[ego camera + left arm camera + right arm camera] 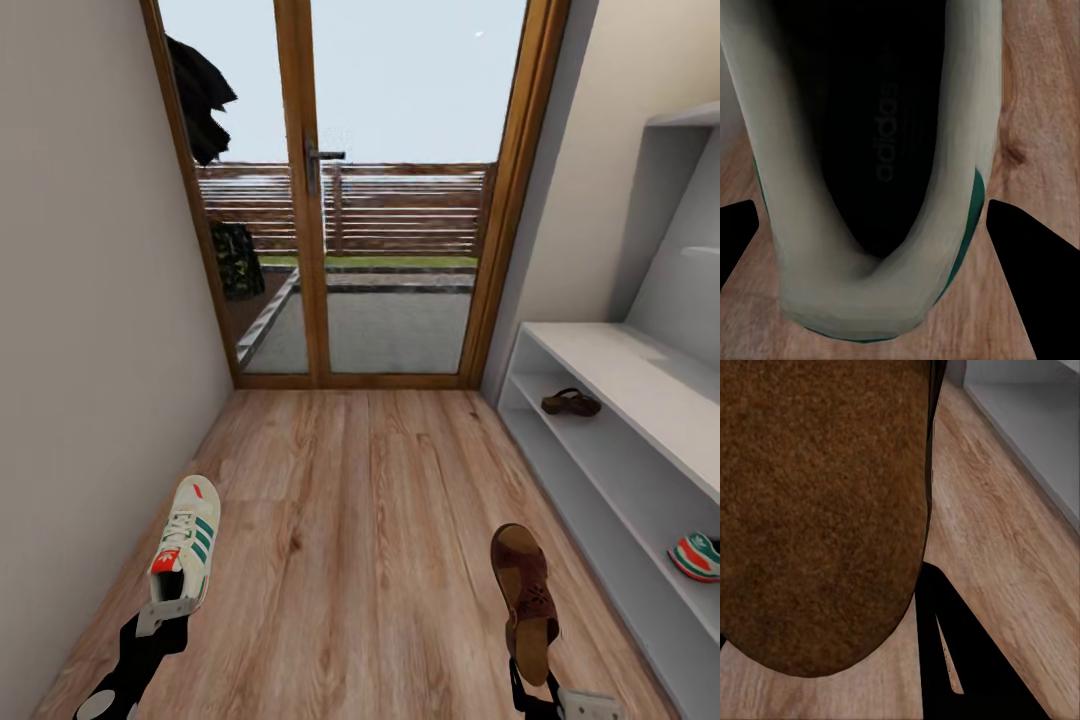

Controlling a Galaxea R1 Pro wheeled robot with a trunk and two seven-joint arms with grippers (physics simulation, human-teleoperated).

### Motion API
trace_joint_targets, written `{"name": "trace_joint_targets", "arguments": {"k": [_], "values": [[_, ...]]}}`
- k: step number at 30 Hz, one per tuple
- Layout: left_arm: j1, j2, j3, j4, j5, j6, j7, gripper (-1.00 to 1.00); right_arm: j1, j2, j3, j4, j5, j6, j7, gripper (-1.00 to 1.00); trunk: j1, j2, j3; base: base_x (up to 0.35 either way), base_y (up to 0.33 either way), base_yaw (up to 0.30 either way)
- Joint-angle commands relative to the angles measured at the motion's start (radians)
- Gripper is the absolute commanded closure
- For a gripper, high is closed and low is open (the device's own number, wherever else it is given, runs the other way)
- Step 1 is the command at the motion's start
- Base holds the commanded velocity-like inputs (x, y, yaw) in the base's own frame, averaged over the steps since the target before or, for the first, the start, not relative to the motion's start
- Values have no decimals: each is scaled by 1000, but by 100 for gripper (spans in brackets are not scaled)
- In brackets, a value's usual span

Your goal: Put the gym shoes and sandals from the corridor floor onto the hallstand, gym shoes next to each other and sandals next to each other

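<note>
gym shoe (pixel 186 545) in left end effector (pixel 165 610), sandal (pixel 527 590) in right end effector (pixel 545 690), hallstand (pixel 640 385) holding one of each

A tall glazed double door with a brown wooden frame (pixel 297 200) is seen at the corridor's far end, fitted with a dark metal lever handle (pixel 322 160). Through its panes a horizontal-slat wooden fence (pixel 400 210) and a grey paved patio (pixel 390 330) are shown. Plain off-white walls (pixel 90 330) are seen alongside.
</note>
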Motion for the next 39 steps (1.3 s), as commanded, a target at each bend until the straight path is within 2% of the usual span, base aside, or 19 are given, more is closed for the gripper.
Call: {"name": "trace_joint_targets", "arguments": {"k": [1, 14, 29, 39], "values": [[-1, -1, 7, 1, -10, -4, -8, 100, -1, 0, -8, 0, 2, -2, 10, 100, 0, 0, -1, 339, 128, 0], [-1, -1, 7, 1, -10, -4, -8, 100, -1, 0, -8, 0, 2, -2, 10, 100, 0, 0, -1, 339, 136, -25], [-1, 1, 7, 1, -10, -5, -8, 100, -1, -1, -8, 0, 2, -1, 11, 100, 0, 0, -1, 334, 113, -255], [-1, 1, 7, 2, -8, -5, -8, 100, 0, -2, -8, 2, 2, -1, 12, 100, 0, 0, -1, 237, 186, -264]]}}
